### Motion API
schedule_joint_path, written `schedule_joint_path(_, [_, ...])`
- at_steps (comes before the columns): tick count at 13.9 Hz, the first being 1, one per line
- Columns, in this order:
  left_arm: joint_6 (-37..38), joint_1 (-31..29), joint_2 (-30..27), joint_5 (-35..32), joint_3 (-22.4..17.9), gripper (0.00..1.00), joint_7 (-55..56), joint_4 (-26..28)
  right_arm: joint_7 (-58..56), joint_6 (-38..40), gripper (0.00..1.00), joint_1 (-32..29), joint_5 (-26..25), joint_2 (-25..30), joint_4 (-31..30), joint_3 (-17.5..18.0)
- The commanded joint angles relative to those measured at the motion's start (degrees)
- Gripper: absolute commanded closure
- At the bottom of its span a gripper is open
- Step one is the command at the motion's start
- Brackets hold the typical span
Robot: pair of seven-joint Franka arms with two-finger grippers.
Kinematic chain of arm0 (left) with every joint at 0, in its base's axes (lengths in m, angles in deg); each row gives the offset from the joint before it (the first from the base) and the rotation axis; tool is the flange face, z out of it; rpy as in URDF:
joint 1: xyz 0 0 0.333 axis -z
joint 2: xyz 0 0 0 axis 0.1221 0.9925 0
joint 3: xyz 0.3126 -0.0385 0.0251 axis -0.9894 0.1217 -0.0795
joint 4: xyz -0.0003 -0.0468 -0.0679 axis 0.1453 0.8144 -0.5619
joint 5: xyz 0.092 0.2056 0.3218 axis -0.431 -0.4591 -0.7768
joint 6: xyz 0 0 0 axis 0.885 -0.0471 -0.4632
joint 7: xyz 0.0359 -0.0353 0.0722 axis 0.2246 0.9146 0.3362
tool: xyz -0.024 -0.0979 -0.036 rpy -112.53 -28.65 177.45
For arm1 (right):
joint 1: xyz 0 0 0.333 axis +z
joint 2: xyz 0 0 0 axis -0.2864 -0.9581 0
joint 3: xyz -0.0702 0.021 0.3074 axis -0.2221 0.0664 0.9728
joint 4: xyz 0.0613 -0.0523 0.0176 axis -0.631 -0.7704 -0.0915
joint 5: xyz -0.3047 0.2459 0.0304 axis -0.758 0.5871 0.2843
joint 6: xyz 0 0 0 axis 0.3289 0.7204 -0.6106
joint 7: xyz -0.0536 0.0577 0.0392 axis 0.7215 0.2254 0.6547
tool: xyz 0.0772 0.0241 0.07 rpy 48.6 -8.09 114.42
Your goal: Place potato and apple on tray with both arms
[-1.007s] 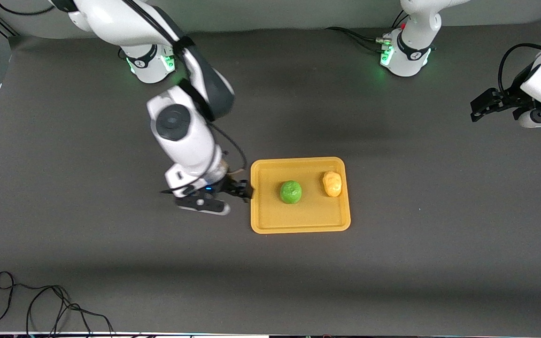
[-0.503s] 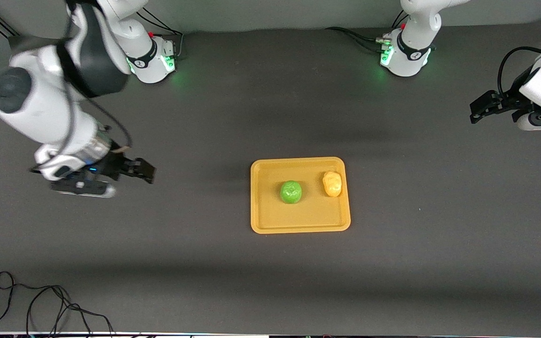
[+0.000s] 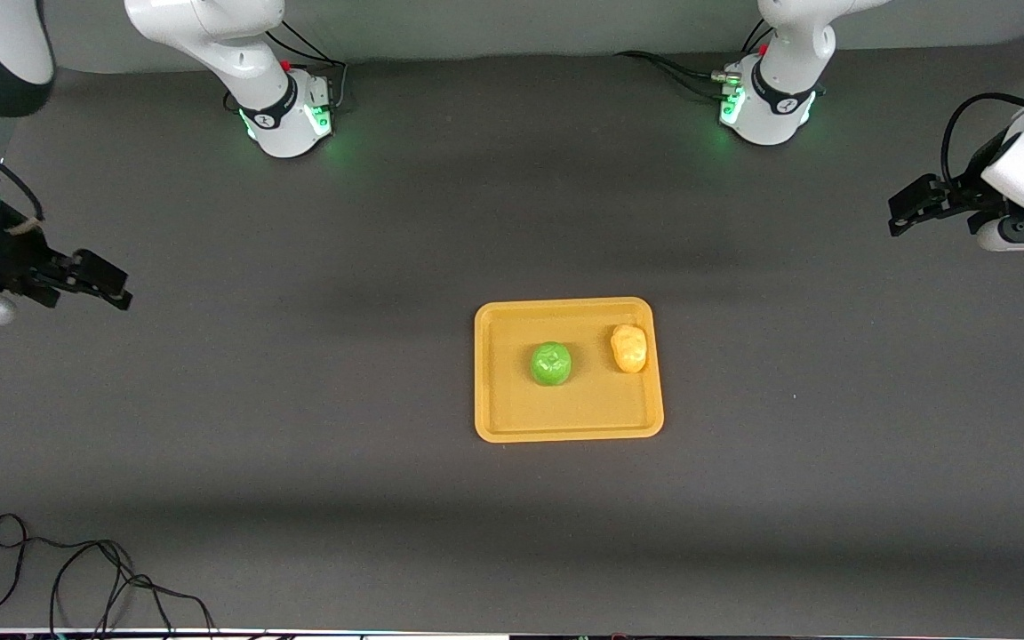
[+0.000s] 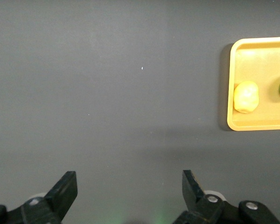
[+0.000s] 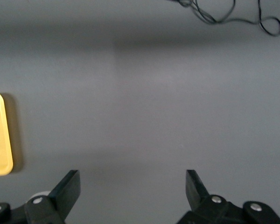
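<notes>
The apple [image 3: 551, 364] and potato [image 3: 628, 348] are seen resting on the tray [image 3: 568, 428]. The left gripper [image 3: 914, 204] and right gripper [image 3: 96, 279] are held wide and empty over the desk [image 3: 299, 462]; nothing more should be grasped.

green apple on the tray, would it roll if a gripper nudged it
Probably: the apple looks round and ball-like, so a nudge would likely roll it. Its glossy skin may slip between fingers. The tray has a low raised rim that might stop it.

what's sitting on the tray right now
On the tray: the apple and, beside it toward the left arm's end, the potato. Nothing covers them; the patches under each stay hidden.
</notes>
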Motion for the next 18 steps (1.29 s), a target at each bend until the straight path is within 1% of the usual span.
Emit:
schedule_joint_path(1, [-0.1, 0.2, 0.7, 0.5, -0.1, 0.00, -0.9, -1.2, -1.1, 4.0, 0.00, -3.7, -0.8, 1.8, 1.2, 3.8])
schedule_joint_path(3, [-0.2, 0.2, 0.7, 0.5, -0.1, 0.00, -0.9, -1.2, -0.9, 4.1, 0.00, -4.0, -0.5, 3.0, 0.9, 3.9])
schedule_joint_path(5, [-0.5, 0.1, 0.6, 0.6, -0.1, 0.00, -0.8, -1.2, -1.1, 5.1, 0.00, -4.0, 1.9, 4.7, -0.5, 3.9])
schedule_joint_path(7, [-0.5, 0.1, 0.5, 0.6, -0.2, 0.00, -0.9, -1.3, -1.1, 5.3, 0.00, -4.0, 3.3, 5.0, -0.9, 3.8])
schedule_joint_path(11, [-0.5, 0.2, 0.6, 0.5, -0.1, 0.00, -0.7, -1.3, -1.5, 4.3, 0.00, -3.3, 3.2, 4.5, -1.0, 3.5])
schedule_joint_path(14, [0.5, 0.2, 0.2, 0.4, -0.1, 0.00, -0.8, -1.9, -5.4, 3.7, 0.00, -2.9, 3.0, 3.9, -1.4, 3.5])
schedule_joint_path(18, [0.6, 0.3, 0.3, 0.2, 0.0, 0.00, -0.8, -2.2, -5.6, 3.8, 0.00, -2.9, 3.0, 3.9, -1.5, 3.5])
